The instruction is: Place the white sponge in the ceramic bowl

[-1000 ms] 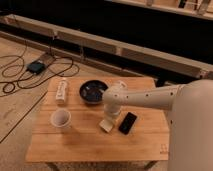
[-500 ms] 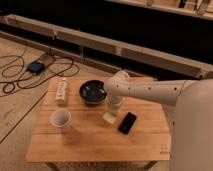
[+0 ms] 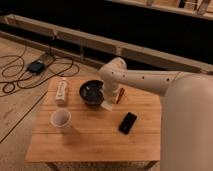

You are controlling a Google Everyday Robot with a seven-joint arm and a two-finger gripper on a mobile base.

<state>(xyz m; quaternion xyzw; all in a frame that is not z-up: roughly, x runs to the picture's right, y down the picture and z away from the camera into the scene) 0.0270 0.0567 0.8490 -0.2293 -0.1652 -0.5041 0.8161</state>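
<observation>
The ceramic bowl (image 3: 92, 92), dark and glossy, stands on the wooden table (image 3: 95, 140) at the back centre. My gripper (image 3: 108, 100) hangs at the bowl's right rim, at the end of the white arm (image 3: 145, 80) that reaches in from the right. It is shut on the white sponge (image 3: 107, 105), a small cream block that shows just below the wrist. The sponge is held off the table, at the bowl's right edge.
A white bottle (image 3: 61, 90) lies at the table's back left. A white cup (image 3: 61, 118) stands front left. A black phone (image 3: 128, 122) lies right of centre. A small orange-red thing (image 3: 120, 95) sits just right of the gripper. Cables and a black box (image 3: 36, 66) lie on the floor at left.
The gripper has moved back and left from near the phone to the bowl's right rim. The sponge has come up off the table with it.
</observation>
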